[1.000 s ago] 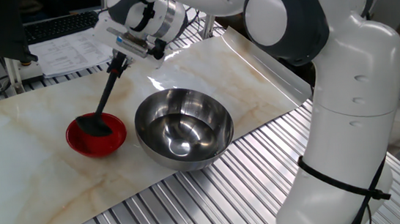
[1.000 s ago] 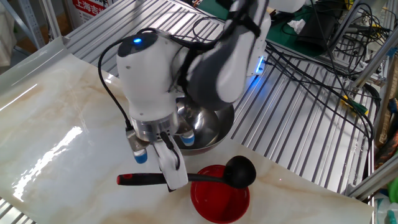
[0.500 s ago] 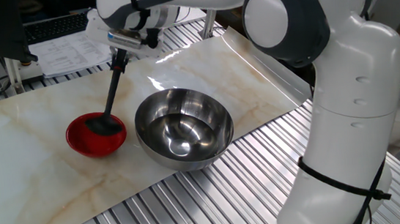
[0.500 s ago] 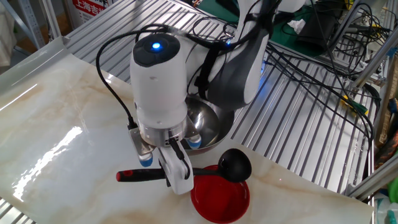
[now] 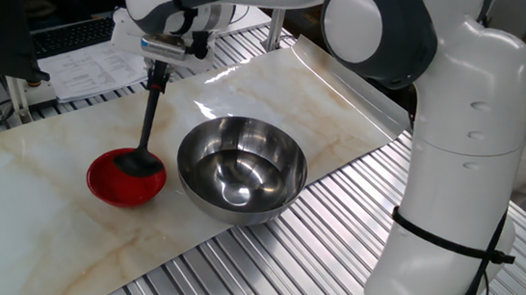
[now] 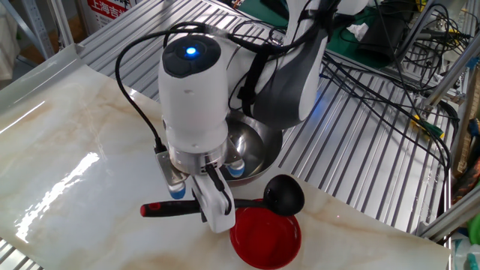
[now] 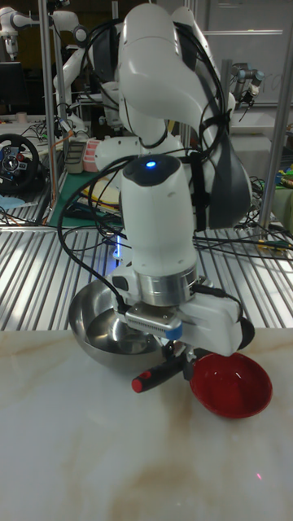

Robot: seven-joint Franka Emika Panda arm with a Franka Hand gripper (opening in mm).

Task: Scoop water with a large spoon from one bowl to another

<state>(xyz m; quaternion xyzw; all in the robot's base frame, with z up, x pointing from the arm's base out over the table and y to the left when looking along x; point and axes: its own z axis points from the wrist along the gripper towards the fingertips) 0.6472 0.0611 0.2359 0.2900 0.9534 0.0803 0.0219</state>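
In one fixed view, the gripper (image 5: 160, 66) is closed on the upper end of the ladle (image 5: 145, 130), whose thin black handle slants down and to the left. The ladle's cup sits over the far right edge of the red bowl (image 5: 112, 184); whether it touches the bowl cannot be told. The steel bowl (image 5: 242, 168) stands just beside the red one, to its right, on the marble-patterned sheet (image 5: 37, 218). Glints on the steel bowl's inside suggest water (image 5: 237, 184), though its level is not clear.

In the other fixed view, the gripper (image 6: 208, 211) points down and its dark fingers (image 6: 216, 214) clamp the handle near its red-tipped end (image 6: 150, 211). The ladle (image 6: 255, 201) lies almost level, with its round cup (image 6: 283, 196) raised above the far rim of the red bowl (image 6: 264, 238). The steel bowl (image 6: 251, 150) is partly hidden behind the arm's wrist.

In the tall fixed view, the gripper (image 7: 181, 351) holds the handle, whose red tip (image 7: 145, 381) points toward the camera and to the left. The red bowl (image 7: 229, 384) sits to the right, the steel bowl (image 7: 102, 326) behind and to the left, both on the pale sheet (image 7: 81, 456). The ladle's cup is partly hidden behind the gripper body here.
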